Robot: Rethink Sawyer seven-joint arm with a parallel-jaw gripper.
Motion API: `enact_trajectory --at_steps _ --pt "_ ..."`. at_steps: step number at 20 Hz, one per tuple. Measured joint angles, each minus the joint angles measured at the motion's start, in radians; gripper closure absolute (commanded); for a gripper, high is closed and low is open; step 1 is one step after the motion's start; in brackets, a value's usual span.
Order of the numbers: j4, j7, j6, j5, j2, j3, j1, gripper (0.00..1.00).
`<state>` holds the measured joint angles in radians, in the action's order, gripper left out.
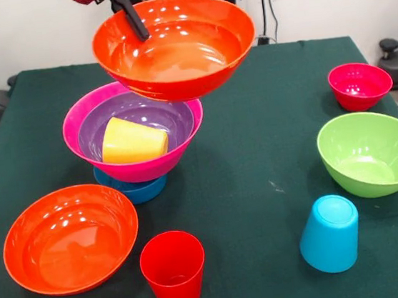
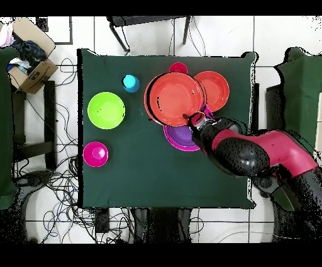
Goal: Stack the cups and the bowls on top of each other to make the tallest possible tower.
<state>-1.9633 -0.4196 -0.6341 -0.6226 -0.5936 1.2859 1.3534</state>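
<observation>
An orange bowl [image 1: 175, 47], large and glossy, hangs in the air at the upper centre of the front view, gripped by its rim at the upper left by the tool [image 1: 128, 12], whose dark fingers [image 1: 134, 20] clamp the wall from inside and out. The bowl is tilted, with its mouth facing up and towards the camera, and its lower edge hangs just over the tower [image 1: 134, 138] below it.

The tower stands left of centre on the green worktop [image 1: 258, 164]. A small blue bowl [image 1: 135, 188] sits lowest, with a magenta bowl [image 1: 133, 167] on it and a purple bowl [image 1: 159, 117] nested inside that. A yellow cup [image 1: 132, 141] lies on its side in the purple bowl, long axis running left to right, its base towards the left.

A second orange bowl [image 1: 70, 238] sits upright at the lower left. Just right of it a red cup [image 1: 173, 269] stands upright, mouth up. At the lower right a light blue cup [image 1: 329, 233] stands upside down, base up. Above it a lime green bowl [image 1: 373, 152] sits upright, and a small crimson bowl [image 1: 359, 85] rests further up at the right.

In the overhead view the arm [image 2: 264, 154] reaches in from the lower right.
</observation>
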Motion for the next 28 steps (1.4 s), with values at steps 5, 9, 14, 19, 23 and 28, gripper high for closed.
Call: enact_trajectory --at_steps 5,9,14,19,23,28 --pt "0.02 0.0 0.0 -0.001 0.027 0.0 0.002 1.0" --pt "0.025 0.0 0.0 -0.004 0.043 0.0 0.005 1.0" --pt "0.025 0.0 0.0 -0.018 0.051 0.0 0.013 1.0" --pt "0.024 0.0 0.0 -0.05 0.067 0.0 0.038 1.0" --pt "0.023 0.0 0.0 -0.065 0.081 0.0 0.06 1.0" --pt "0.023 0.0 0.0 -0.091 0.103 0.0 0.082 1.0"
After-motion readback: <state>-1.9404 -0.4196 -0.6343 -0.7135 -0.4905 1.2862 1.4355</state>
